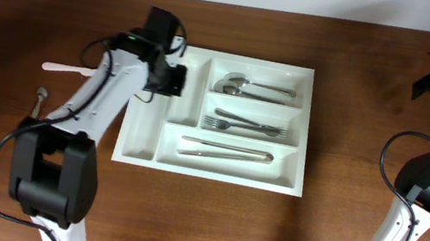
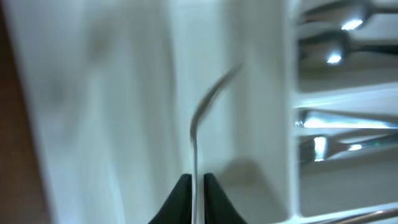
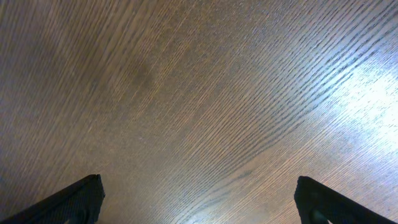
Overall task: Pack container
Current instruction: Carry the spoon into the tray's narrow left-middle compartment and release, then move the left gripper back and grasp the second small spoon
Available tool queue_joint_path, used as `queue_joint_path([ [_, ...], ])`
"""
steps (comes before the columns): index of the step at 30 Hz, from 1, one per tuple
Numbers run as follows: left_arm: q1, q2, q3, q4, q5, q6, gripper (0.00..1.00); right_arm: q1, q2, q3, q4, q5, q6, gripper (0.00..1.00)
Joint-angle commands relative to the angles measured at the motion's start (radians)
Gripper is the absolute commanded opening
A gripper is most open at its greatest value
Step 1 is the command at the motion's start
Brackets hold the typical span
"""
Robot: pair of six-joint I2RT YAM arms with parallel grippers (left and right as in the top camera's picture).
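Clamping thin utensil (image 2: 196, 143) over tray (image 1: 206, 173), left gripper (image 2: 196, 183); right gripper (image 3: 199, 190) spread wide; cutlery (image 1: 245, 125) in three compartments.

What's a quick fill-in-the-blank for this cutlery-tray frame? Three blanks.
1. The large white rectangular plastic cutlery tray has ____ compartments.
2. The left claw, shut on a thin silver metal utensil, hangs over the tray's ____ compartments.
3. The right claw stands ____ over the brown wooden table.
Missing words: five; narrow; open.
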Motion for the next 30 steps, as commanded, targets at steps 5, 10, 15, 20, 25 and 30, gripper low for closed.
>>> queue_joint_path([
  [5, -0.05, -0.018, 0.009, 0.067, 0.014, -0.098, 0.39, 0.002, -0.028, 0.018, -0.002, -0.002, -0.002, 0.99],
  [10, -0.021, -0.019, 0.035, 0.068, -0.067, -0.098, 0.99, 0.002, -0.028, 0.018, -0.002, -0.002, -0.002, 0.99],
  [15, 0.149, -0.023, 0.133, -0.128, -0.271, 0.072, 0.99, 0.002, -0.028, 0.018, -0.002, -0.002, -0.002, 0.99],
  [20, 0.345, -0.021, 0.099, -0.258, -0.411, 0.251, 0.99, 0.002, -0.028, 0.018, -0.002, -0.002, -0.002, 0.99],
  [25, 0.525, -0.021, 0.054, -0.251, -0.36, 0.266, 0.99, 0.002, -0.028, 0.018, -0.002, -0.002, -0.002, 0.99],
  [30, 0.612, -0.021, 0.004, -0.219, -0.232, 0.386, 0.99, 0.002, -0.028, 0.018, -0.002, -0.002, -0.002, 0.99],
])
